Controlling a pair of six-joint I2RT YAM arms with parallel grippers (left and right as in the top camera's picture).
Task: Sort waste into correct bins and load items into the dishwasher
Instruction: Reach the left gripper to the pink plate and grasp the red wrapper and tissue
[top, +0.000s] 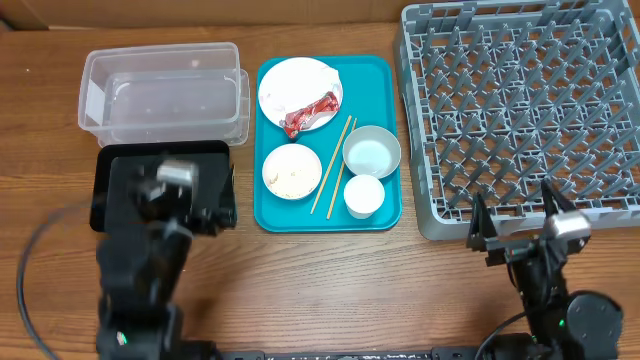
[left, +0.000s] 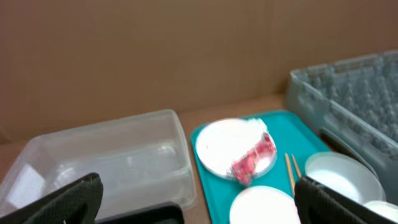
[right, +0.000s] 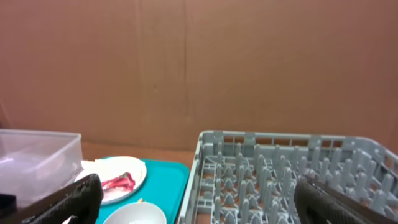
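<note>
On the teal tray (top: 380, 85), a pale plate (top: 290, 85) holds a red wrapper (top: 311, 113) and a white napkin (top: 332, 76). A bowl with rice scraps (top: 292, 171), an empty bowl (top: 372, 152), a white cup (top: 364, 196) and chopsticks (top: 332, 165) lie in front of it. The clear tub (top: 160, 90) and the black tray (top: 115, 165) are to the left. The grey dish rack (top: 520, 100) is to the right. My left gripper (left: 199, 208) is open and empty above the black tray. My right gripper (top: 515, 215) is open and empty at the rack's near edge.
A cardboard wall (right: 199, 68) stands behind the table. The teal tray sits between the tub and the rack with narrow gaps of bare wood. A black cable (top: 30, 260) loops at the front left.
</note>
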